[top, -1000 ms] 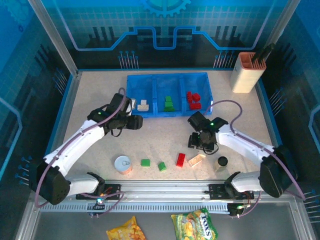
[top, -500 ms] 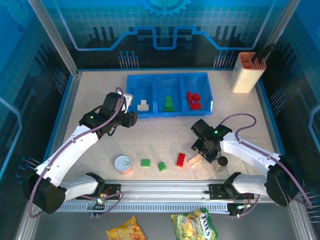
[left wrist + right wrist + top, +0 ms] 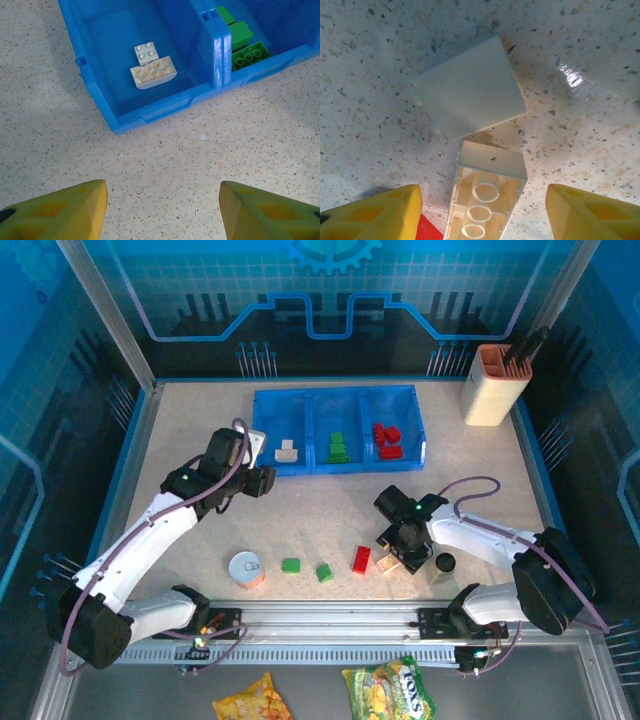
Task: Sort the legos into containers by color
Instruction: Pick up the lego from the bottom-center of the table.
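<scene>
Right claw [image 3: 482,200] is spread over the cream brick [image 3: 490,161], left claw [image 3: 162,187] spread too. Drop straight, pinch its long sides, miss the red brick [image 3: 428,231].

Cream bricks [image 3: 152,70] in blue bin [image 3: 150,112] left compartment; green bricks [image 3: 242,42] adjacent.

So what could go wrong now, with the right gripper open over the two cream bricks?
The square cream-white plastic brick and the oblong cream-white brick, hollow side showing, lie almost touching: the open right gripper may catch or push both at once. The red plastic brick lies close to one finger and might be knocked aside.
</scene>
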